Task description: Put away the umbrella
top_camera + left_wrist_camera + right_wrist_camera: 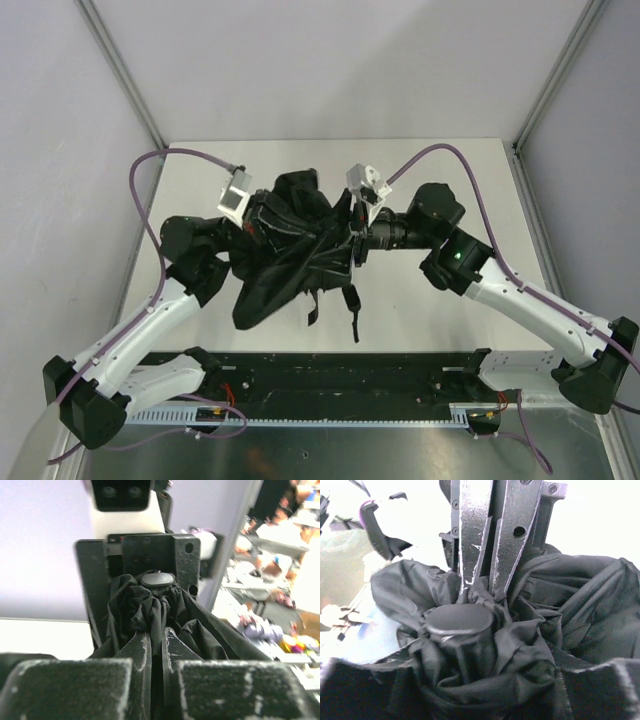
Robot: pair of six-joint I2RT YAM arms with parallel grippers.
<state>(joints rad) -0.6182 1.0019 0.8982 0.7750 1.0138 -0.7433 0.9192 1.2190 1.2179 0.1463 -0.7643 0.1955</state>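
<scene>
The umbrella (290, 260) is a crumpled bundle of black fabric hanging above the table between both arms. A strap (353, 312) dangles from its lower edge. My left gripper (250, 222) is shut on a fold of the fabric. In the left wrist view its fingers (156, 645) nearly meet with cloth pinched between them. My right gripper (357, 225) faces it from the other side. Its blurred fingers (350, 690) stand apart on either side of the umbrella's round capped tip (460, 620), open around the bunched fabric. The left gripper's fingers (472, 540) bite the cloth just behind that cap (157, 579).
The white table (450, 170) lies under the umbrella, with a black rail (350, 370) along its near edge by the arm bases. Grey walls and aluminium posts (120, 70) close in the back and sides. Purple cables (150, 210) loop off both wrists.
</scene>
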